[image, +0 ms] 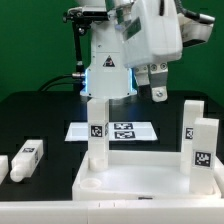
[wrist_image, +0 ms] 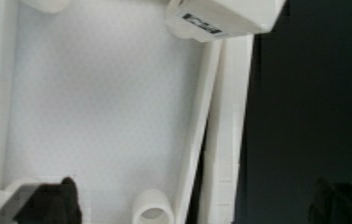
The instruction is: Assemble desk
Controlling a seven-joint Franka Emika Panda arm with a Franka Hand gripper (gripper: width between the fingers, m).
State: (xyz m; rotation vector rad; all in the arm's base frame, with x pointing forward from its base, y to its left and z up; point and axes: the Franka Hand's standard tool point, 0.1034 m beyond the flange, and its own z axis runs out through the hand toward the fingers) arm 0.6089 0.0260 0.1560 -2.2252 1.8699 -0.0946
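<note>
Nearest the camera: long white bar. Just behind it: white rimmed tabletop panel point(image: 140, 186) lying flat on the black table point(image: 40, 115), with a round corner socket point(image: 92, 183) visible at its near left corner. Standing upright in the panel: one square white leg point(image: 97, 135) on the exterior view's left, tag on its face; two more tagged legs point(image: 189, 124) point(image: 203, 148) at the exterior view's right, close together. Lying flat on the table well to the left of the panel: another tagged leg point(image: 29, 154), with a further white piece point(image: 4, 166) at the left edge, cut off by the frame. Beyond the panel, flat on the table: marker board point(image: 118, 130), partly hidden behind the left upright leg. Farther back: white robot base point(image: 108, 72) with a blue light. Hanging above the panel, between the left leg and the right pair: gripper point(image: 154, 84), fingers spread wide, holding nothing, touching nothing. In the wrist view: panel interior point(wrist_image: 102, 110) and its rim, a socket point(wrist_image: 150, 211), one tagged leg end point(wrist_image: 221, 18), dark finger tips point(wrist_image: 45, 196) at the picture's edge.
</note>
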